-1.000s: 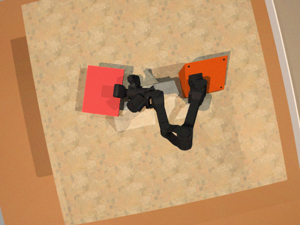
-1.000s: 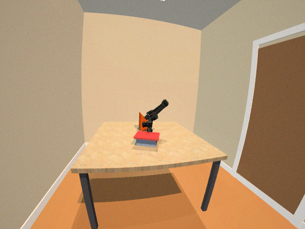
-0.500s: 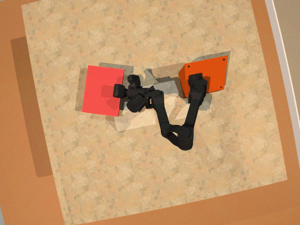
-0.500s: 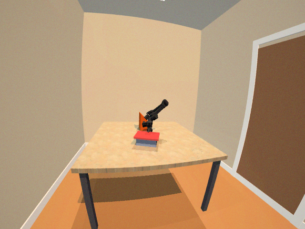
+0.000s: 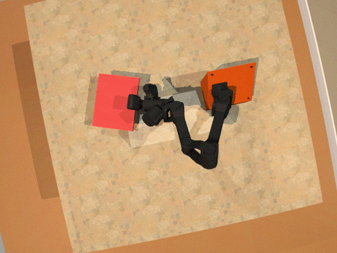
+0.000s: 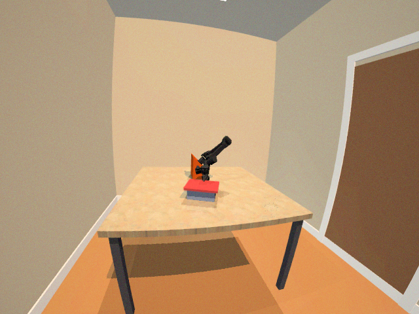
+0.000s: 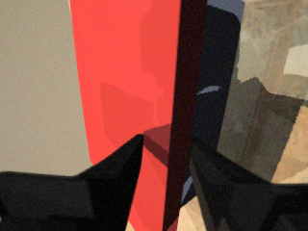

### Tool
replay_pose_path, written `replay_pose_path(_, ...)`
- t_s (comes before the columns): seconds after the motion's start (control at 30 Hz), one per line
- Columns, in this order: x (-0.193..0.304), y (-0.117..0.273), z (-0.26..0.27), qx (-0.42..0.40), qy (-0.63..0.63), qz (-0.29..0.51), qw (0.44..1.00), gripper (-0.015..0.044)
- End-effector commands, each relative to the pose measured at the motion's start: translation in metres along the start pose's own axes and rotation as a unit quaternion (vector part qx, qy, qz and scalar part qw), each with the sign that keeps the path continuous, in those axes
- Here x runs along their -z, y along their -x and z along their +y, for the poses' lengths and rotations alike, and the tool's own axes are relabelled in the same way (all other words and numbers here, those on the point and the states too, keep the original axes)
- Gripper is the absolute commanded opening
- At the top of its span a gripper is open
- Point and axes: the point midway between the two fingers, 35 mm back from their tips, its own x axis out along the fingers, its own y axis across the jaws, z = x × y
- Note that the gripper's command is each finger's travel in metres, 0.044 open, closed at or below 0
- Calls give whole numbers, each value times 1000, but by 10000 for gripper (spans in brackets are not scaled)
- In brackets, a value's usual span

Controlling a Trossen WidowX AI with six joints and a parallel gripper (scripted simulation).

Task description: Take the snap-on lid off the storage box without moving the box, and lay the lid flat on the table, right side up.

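The red lid (image 5: 112, 100) (image 6: 201, 185) (image 7: 122, 63) sits flat on top of the blue-grey storage box (image 6: 201, 195). In the top view the lid covers the box; in the wrist view the box side is in dark shadow below the lid's rim. My gripper (image 7: 166, 141) is shut on the lid's edge, the one on the arm's side, with one finger over the red top and the other against the underside of the rim. In the top view the fingers are partly hidden by the gripper body.
An orange wedge-shaped block (image 5: 239, 81) (image 6: 194, 166) with dark dots at its corners stands at the arm's base, behind the box in the exterior view. Pale and grey patches lie on the table (image 5: 163, 190) (image 6: 152, 212) under the arm.
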Motion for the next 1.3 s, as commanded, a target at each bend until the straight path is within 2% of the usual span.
replay_pose_path(0.0, -1, 2, 2, -1, 2, 0, 1000, 0)
replay_pose_path(1.27, -1, 7, 8, -2, 2, 0, 1000, 0)
